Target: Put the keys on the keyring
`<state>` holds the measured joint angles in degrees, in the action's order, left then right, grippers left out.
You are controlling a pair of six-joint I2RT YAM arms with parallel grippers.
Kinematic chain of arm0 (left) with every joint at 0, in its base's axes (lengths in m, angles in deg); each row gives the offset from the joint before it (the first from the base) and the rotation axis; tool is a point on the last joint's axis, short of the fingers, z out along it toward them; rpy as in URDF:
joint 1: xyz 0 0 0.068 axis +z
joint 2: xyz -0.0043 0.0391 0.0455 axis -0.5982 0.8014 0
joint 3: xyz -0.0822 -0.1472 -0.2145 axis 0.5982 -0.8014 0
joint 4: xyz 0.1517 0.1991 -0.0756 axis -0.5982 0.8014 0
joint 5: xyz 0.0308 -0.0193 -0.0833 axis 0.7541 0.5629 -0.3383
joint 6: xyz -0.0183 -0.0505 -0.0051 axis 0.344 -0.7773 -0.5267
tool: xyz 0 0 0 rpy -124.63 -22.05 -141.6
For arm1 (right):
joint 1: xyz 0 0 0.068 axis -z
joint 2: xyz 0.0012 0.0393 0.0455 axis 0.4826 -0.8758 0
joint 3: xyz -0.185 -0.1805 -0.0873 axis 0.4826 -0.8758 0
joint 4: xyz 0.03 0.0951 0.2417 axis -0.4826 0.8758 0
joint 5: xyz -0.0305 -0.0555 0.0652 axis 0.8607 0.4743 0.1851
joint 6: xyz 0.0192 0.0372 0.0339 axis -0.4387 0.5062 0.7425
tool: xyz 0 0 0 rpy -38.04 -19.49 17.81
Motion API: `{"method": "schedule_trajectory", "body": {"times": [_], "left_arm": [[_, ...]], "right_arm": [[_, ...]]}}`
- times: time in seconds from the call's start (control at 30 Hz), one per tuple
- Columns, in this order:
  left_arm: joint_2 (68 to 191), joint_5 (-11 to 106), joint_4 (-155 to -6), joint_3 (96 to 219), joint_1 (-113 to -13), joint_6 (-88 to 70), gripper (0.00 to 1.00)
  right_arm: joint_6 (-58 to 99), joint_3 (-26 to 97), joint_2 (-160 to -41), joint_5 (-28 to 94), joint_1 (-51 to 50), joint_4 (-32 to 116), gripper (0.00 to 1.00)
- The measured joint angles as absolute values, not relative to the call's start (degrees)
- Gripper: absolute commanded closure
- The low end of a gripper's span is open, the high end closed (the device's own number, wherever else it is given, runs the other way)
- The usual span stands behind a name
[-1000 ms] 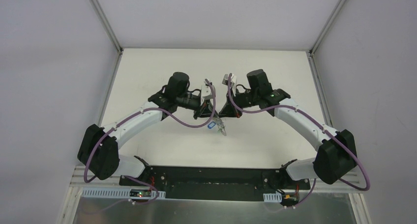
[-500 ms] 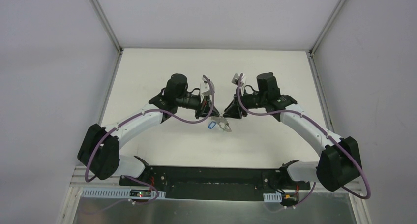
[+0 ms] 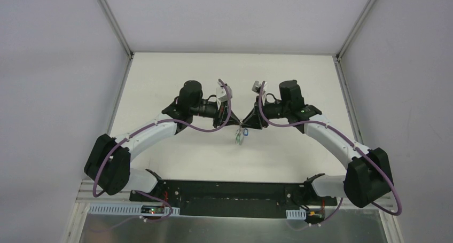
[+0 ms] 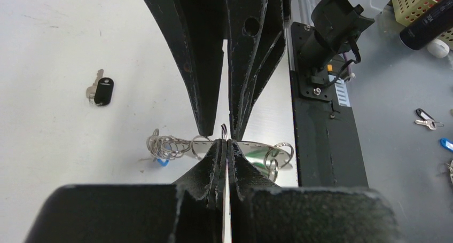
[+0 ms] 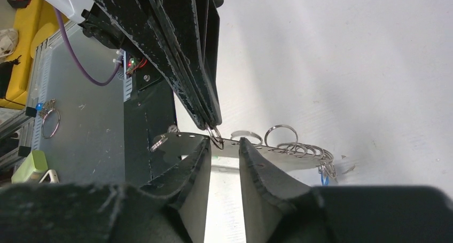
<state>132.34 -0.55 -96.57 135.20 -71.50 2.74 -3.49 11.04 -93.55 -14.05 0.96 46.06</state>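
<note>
Both grippers meet above the middle of the table. My left gripper (image 3: 233,123) is shut on a small metal ring (image 4: 224,130) of the keyring (image 3: 240,135), which hangs under the two tips with a green key (image 3: 236,140) and a blue key (image 3: 245,131) on it. In the left wrist view the strap (image 4: 255,146) runs sideways, with the chain of rings (image 4: 168,146) on the left. My right gripper (image 5: 223,142) stands open, its tips against the strap (image 5: 179,140) on either side of the held ring. A black key (image 4: 102,91) lies alone on the table.
The black base bar (image 3: 229,192) of the arms runs along the near edge, with a grey metal tray (image 3: 229,227) below it. White walls close the table on three sides. Off the table lie loose keys (image 4: 427,120) and a basket (image 4: 422,0).
My right gripper has gone from shut to open and drawn back a little to the right. The hanging keys have swung from under the left gripper to between the two tips.
</note>
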Motion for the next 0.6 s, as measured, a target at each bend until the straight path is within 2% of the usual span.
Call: {"method": "schedule_trajectory", "body": {"times": [0.2,0.33,0.43,0.6], "left_arm": [[132.45,-0.57,-99.43,134.89,-71.50,0.69,1.00],[132.98,-0.55,-100.59,134.52,-71.37,0.16,1.00],[133.04,-0.55,-100.76,134.41,-71.13,0.14,1.00],[133.48,-0.57,-100.79,134.32,-71.18,0.14,1.00]], "right_arm": [[-2.59,10.56,-93.55,-15.08,0.96,44.38,0.90],[-2.20,10.50,-93.55,-15.36,0.96,44.31,0.94],[-2.40,10.47,-93.55,-15.36,0.96,44.38,1.00],[-3.99,10.56,-93.55,-15.43,0.91,45.67,1.00]]}}
